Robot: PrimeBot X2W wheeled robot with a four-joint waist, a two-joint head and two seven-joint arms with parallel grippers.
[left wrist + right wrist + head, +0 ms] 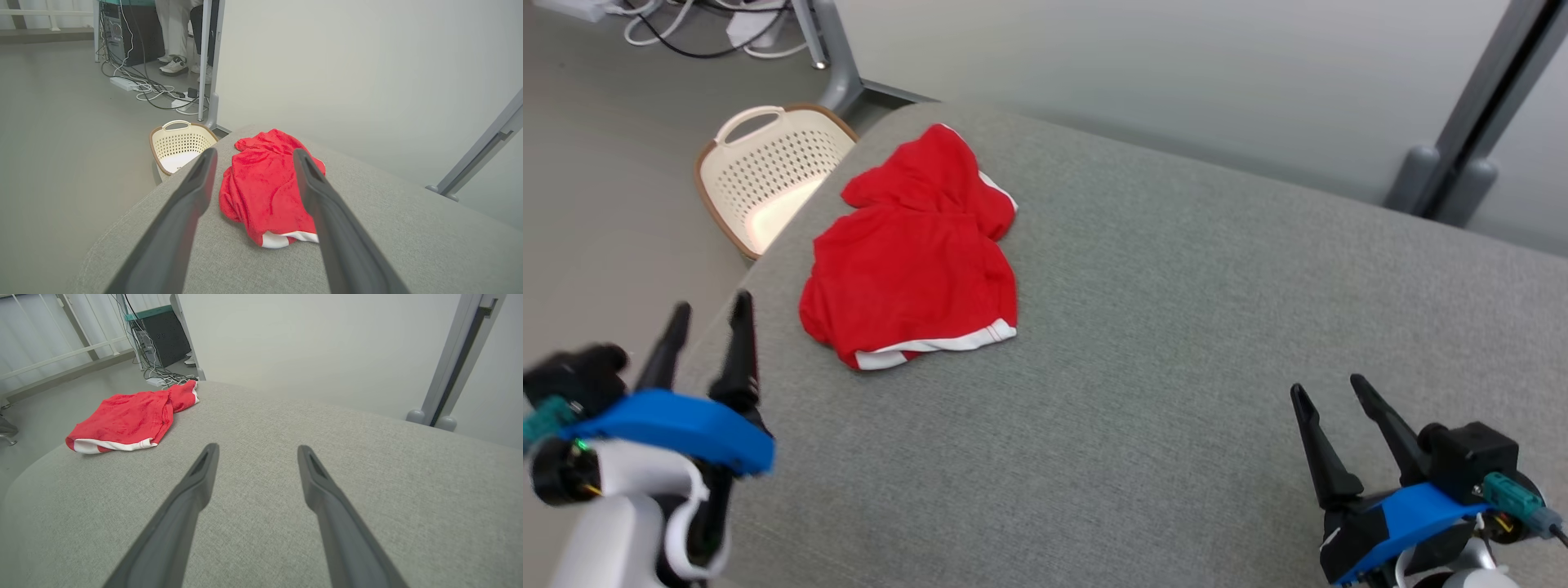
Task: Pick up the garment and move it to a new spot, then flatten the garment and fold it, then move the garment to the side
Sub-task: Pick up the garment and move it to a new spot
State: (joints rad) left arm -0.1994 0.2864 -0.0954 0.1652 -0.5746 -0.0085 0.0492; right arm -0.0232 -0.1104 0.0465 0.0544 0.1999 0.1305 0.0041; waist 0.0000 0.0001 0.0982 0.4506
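Observation:
A red garment (915, 253) with white trim lies crumpled on the grey padded surface (1176, 343), toward its far left end. My left gripper (709, 306) hovers open at the surface's left edge, nearer to me than the garment, nothing between its fingers. The left wrist view shows the garment (265, 190) ahead, framed between the two spread fingers (196, 183). At the lower right my right gripper (1331, 388) stands open and empty, well away from the cloth. In the right wrist view the garment (126, 418) lies far off to the upper left, and that gripper (257, 447) is above bare fabric.
A cream perforated laundry basket (768, 167) stands on the floor just beyond the surface's left end. Cables and a power strip (126, 83) lie on the floor further back, near a person's feet (175, 65). A grey post (1462, 139) rises at the far right.

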